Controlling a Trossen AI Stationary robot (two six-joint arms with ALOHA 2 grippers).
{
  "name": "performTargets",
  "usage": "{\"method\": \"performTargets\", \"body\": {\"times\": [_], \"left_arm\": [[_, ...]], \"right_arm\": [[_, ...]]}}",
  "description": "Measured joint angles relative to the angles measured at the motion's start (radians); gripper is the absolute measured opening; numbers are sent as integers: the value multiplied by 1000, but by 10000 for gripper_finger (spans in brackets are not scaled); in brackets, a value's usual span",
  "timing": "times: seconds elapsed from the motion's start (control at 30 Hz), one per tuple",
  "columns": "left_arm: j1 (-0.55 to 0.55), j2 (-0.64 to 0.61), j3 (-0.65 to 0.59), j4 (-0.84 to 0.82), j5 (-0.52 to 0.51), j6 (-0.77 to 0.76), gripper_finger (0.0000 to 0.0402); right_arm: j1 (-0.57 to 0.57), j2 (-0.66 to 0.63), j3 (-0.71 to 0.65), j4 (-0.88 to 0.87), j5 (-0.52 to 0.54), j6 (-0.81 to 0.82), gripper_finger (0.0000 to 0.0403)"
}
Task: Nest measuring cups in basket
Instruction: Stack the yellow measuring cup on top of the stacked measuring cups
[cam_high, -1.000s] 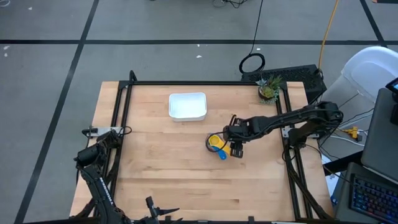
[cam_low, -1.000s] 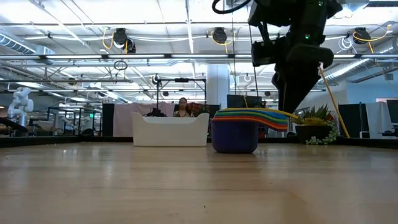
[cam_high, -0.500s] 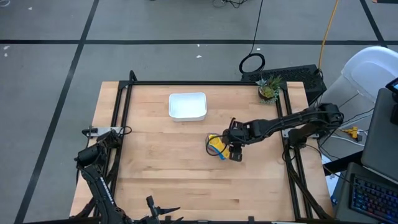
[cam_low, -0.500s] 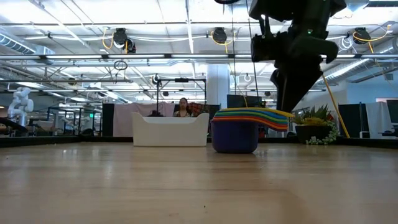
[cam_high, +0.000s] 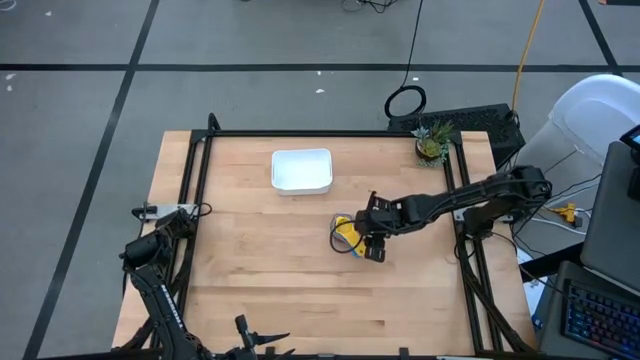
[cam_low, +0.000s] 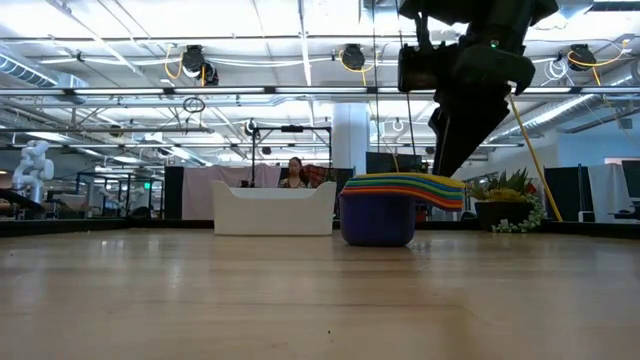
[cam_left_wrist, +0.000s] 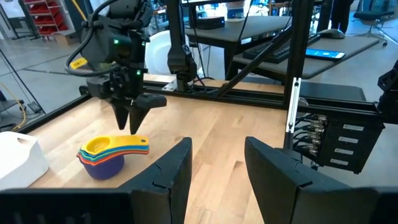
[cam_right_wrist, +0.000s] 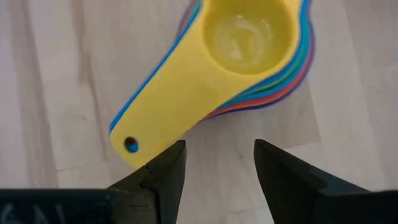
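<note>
From the high view I see the nested measuring cups (cam_high: 346, 233) on the desk's right-centre, outside the basket (cam_high: 301, 170) near its far edge; in the right wrist view my right gripper (cam_right_wrist: 216, 163) is released over the handles, so I judge the grasp comes next, then lowering and closing.

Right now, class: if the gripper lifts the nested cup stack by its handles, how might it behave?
The measuring cups look like thin plastic, so probably light and stiff. Only nested, they may separate or shift. Handles overhang one side, so the stack may tilt when the right gripper, open above them, lifts.
</note>
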Motion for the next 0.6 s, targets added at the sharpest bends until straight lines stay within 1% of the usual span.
{"method": "performTargets", "body": {"times": [0.23, 0.47, 0.53, 0.6], "left_arm": [[0, 0, 0, 2, 0, -7, 152], [-1, 0, 0, 7, 1, -14, 152], [-1, 0, 0, 7, 1, -15, 152], [-1, 0, 0, 7, 1, -14, 152]], "right_arm": [[27, 0, 0, 32, -1, 4, 183], [27, -29, 0, 13, 3, 6, 183], [30, -49, 4, 22, 1, 42, 183], [51, -67, 7, 71, -19, 101, 183]]}}
